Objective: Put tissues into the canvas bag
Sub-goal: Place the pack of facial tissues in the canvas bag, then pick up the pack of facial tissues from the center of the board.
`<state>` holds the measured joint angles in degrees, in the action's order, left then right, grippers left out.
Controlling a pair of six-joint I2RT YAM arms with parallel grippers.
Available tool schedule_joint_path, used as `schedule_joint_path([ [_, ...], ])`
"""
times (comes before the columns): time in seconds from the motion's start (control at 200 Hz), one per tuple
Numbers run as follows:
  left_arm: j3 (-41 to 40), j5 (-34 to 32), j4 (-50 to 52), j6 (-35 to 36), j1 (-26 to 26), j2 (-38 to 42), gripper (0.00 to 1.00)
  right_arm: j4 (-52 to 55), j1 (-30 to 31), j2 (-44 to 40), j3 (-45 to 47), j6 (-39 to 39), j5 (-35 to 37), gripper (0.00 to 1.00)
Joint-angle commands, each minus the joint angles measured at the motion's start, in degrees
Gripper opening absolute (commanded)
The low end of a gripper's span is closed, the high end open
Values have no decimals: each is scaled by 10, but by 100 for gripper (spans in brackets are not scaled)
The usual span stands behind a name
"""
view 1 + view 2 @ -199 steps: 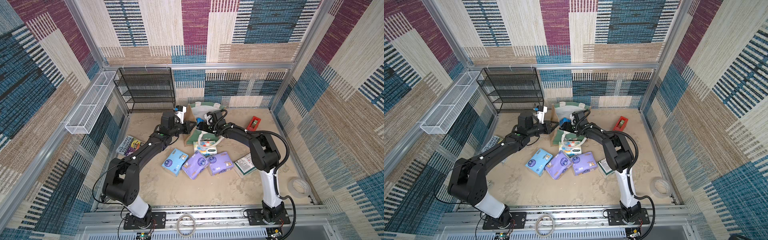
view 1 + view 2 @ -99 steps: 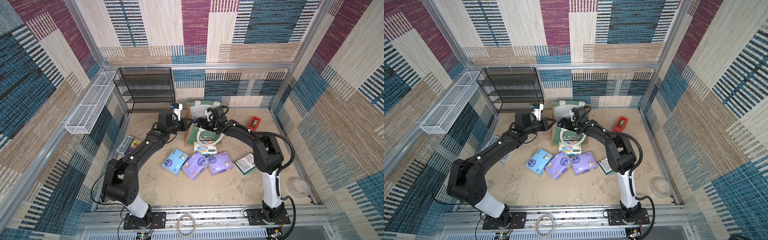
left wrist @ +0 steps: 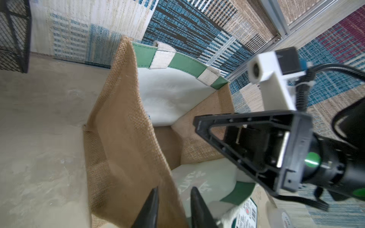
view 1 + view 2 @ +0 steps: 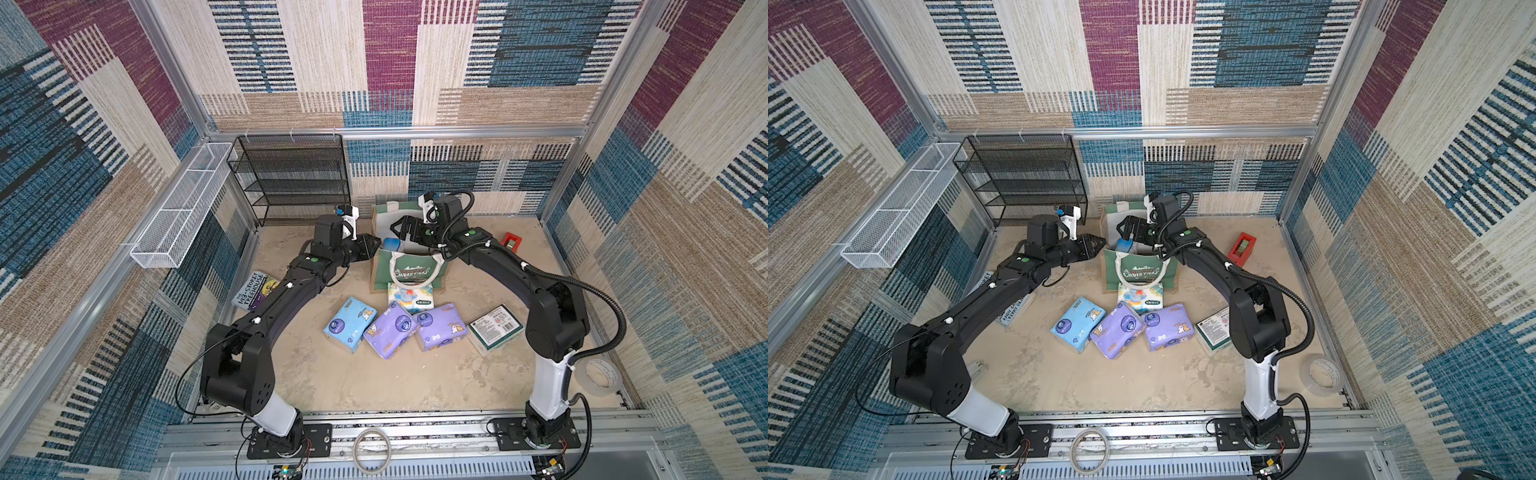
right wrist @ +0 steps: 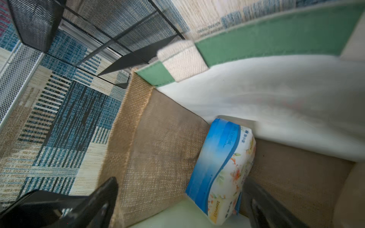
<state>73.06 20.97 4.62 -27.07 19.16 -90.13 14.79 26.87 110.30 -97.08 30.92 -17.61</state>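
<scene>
Jute, coarse and tan, forms the side walls of the canvas bag (image 4: pixel 409 272), a boxy tote standing upright at the far middle of the sandy surface (image 4: pixel 353 382). Its smooth green front with white lettering faces the near side, a white rope handle droops over it, and the lining is plain white cloth. Inside, a deep blue pack (image 5: pixel 221 167), a glossy soft-cornered brick with a flowered white end, stands on edge against the left jute wall. Outside, the white elephant pack (image 4: pixel 410 297) sits right at the bag's near foot. Nearer lie the puffy light blue pack (image 4: pixel 350 318), a lilac pack (image 4: pixel 390 330) and a second lilac pack (image 4: pixel 441 326), touching in a row. The flat green-and-white pack (image 4: pixel 495 328) lies just right of them.

My left arm (image 4: pixel 286 293) stretches far and rightward, its claw high. The left claw (image 3: pixel 174 205) has its fingers a little apart, straddling the left jute rim; I cannot tell if either touches it. My right arm (image 4: pixel 505 264) bends leftward over the bag. The right claw (image 5: pixel 181 205) gapes wide above the mouth, gripping nothing, the blue pack below it.
</scene>
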Motion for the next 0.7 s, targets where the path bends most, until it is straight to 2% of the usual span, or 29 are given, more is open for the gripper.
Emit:
schedule_joint_path([
  [0.0, -8, -26, 17, 26, -1, 26, 45, -14, -1, -37, 12, -35, 17, 99],
  [0.105, -33, -41, 11, 35, 0, 62, 57, -35, -1, -82, 49, -51, 18, 99],
  [0.24, -76, -68, 6, 44, 2, 116, 63, -57, -1, -137, 106, -69, 18, 99],
  [0.386, -123, -86, 23, 49, 7, 180, 65, -45, 0, -185, 140, -94, 25, 99],
  [0.531, -185, -97, 43, 43, 25, 243, 65, -59, -1, -269, 223, -106, 48, 100],
  [0.696, -255, -107, 62, 33, 64, 287, 63, -64, 0, -362, 330, -87, 47, 94],
])
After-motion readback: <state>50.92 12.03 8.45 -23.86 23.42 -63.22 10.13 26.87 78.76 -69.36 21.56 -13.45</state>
